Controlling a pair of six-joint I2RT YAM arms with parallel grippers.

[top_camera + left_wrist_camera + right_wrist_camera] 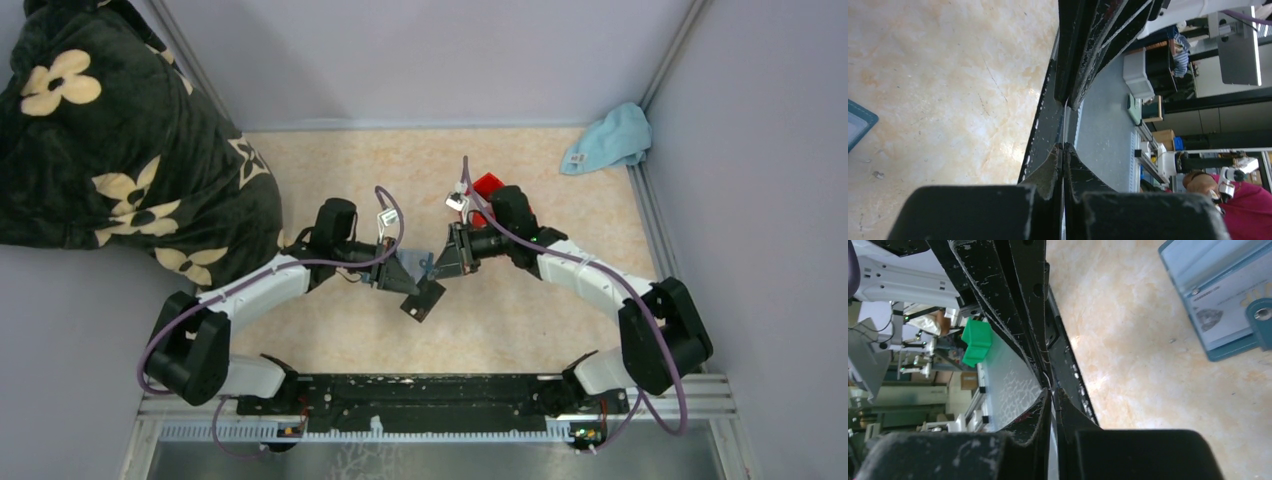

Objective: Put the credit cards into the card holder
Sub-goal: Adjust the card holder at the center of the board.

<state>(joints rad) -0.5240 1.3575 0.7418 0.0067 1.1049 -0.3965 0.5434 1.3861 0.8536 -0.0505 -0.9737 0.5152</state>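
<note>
The card holder [411,265] lies open on the table between the two wrists. It is a teal wallet with a snap tab and a pale printed card showing in its pocket [1215,307]; one corner shows in the left wrist view [857,124]. A credit card [424,299] looks dark from above and sits tilted at the tips of both grippers. My left gripper [407,288] [1063,146] is shut on a thin edge of it. My right gripper [438,276] [1052,389] is starting to open, with the same thin edge between its fingers.
A red bin [487,186] stands just behind the right wrist. A light blue cloth [610,138] lies in the back right corner. A dark flowered blanket [110,140] bulges in from the left. The black base rail [440,390] runs along the near edge.
</note>
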